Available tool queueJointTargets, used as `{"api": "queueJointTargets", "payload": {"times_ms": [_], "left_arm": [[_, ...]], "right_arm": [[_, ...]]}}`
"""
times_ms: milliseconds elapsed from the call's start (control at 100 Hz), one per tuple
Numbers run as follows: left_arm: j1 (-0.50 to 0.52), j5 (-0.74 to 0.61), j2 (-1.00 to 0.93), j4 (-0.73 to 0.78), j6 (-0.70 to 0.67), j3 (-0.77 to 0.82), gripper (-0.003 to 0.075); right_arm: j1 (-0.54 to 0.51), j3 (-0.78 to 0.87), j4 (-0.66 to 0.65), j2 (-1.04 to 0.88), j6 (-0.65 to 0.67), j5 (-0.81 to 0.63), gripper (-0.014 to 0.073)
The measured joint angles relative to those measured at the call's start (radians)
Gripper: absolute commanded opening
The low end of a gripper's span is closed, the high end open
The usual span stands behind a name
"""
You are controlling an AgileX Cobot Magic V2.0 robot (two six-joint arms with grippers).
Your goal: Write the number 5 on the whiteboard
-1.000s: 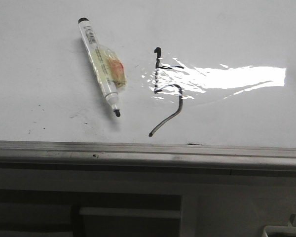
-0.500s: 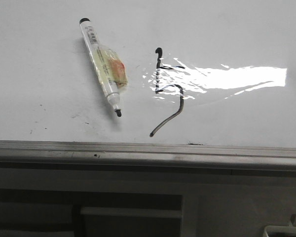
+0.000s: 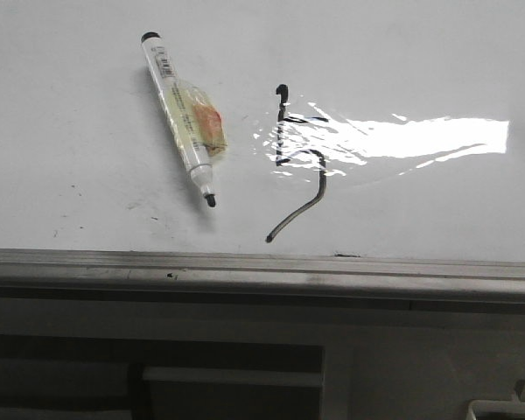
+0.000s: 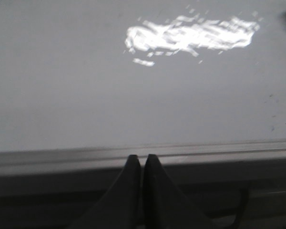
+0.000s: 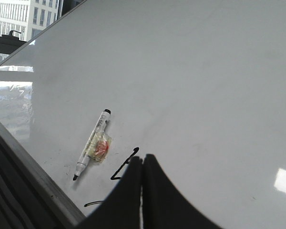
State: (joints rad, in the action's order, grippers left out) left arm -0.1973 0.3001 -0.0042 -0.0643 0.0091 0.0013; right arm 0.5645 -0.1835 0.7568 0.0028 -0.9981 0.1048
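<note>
The 5 (image 3: 296,162) sits in the middle of the front frame, a thin black line on the whiteboard (image 3: 420,61). Its top is a small hook at upper centre; below that come angular strokes, and then a long curved tail runs down and left, fading to grey just above the board's lower edge. A bright patch of glare (image 3: 402,138) spreads from the figure's angular part toward the right of the frame, so the strokes there are hard to follow. In the right wrist view only part of the 5 (image 5: 125,166) shows, at lower centre, the rest hidden behind the dark fingers.

Left of the 5 in the front frame, apart from it, lies a marker (image 3: 178,118), flat on the board and slanted, its capless black tip toward the lower right and its black end toward the upper left. A crumpled clear wrap with an orange patch clings to the middle of its barrel. The same marker (image 5: 92,144) shows at left centre of the right wrist view.

A grey metal frame (image 3: 262,267) runs across the front view below the board, with small dark specks on the white surface just above it.

The left gripper (image 4: 142,164) shows at the bottom of its view, its two dark fingers pressed together with nothing between them, over the frame strip. The right gripper (image 5: 142,164) likewise has its fingers closed together and empty, above the board.
</note>
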Motion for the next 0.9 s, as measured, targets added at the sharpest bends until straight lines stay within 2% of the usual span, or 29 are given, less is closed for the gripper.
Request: {"api": "queueJointTargets", "payload": {"times_ms": [180, 900], "left_arm": [[0.059, 0.028, 0.000, 0.002, -0.009, 0.000, -0.0020], [0.061, 0.030, 0.000, 0.004, -0.015, 0.000, -0.0020]], "right_arm": [[0.000, 0.000, 0.002, -0.002, 0.000, -0.002, -0.0063], [-0.002, 0.009, 0.002, -0.002, 0.000, -0.016, -0.0063]]}}
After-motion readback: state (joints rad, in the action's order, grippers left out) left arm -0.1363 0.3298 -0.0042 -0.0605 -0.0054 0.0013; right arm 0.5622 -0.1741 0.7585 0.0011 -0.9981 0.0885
